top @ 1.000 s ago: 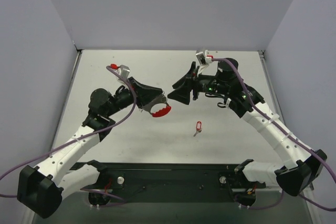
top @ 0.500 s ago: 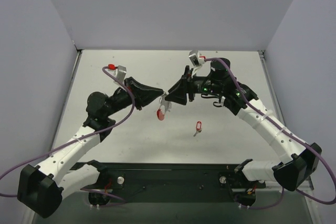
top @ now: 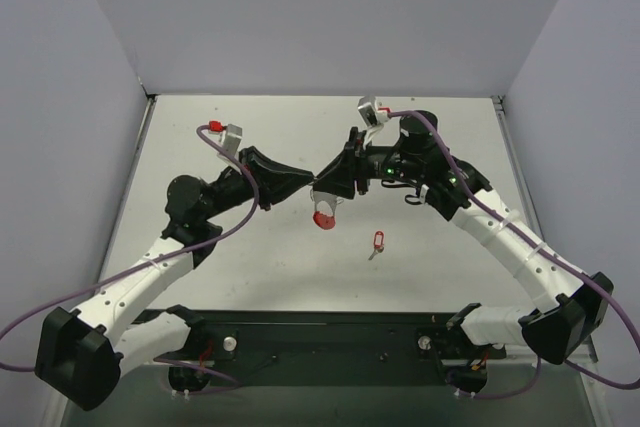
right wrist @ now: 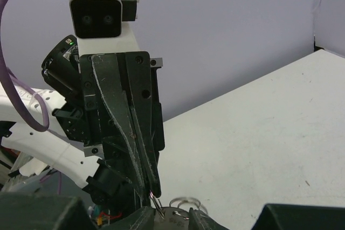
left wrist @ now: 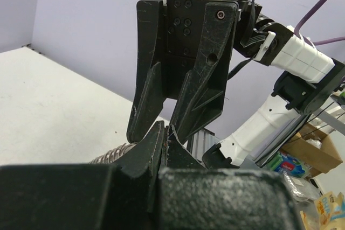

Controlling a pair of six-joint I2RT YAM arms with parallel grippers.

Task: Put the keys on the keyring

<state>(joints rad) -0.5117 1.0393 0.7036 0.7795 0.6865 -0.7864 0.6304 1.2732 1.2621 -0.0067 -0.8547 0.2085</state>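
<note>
The keyring, with a red end and a silver coil, hangs in mid-air between my two grippers above the table's middle. My left gripper is shut on its thin wire; in the left wrist view the fingertips are pressed together, with a ribbed silver coil beside them. My right gripper meets it tip to tip and is closing on a key head and wire loops of the same keyring. The lone key with the red oblong tag lies on the table, below and to the right of both grippers, untouched.
The white table is walled by grey panels at the back and both sides. A black rail with the arm bases runs along the near edge. Purple cables loop off both arms.
My right gripper has moved left to meet the left gripper. The keyring has swung from beside the left gripper to hang between the two, its red end shifting right.
</note>
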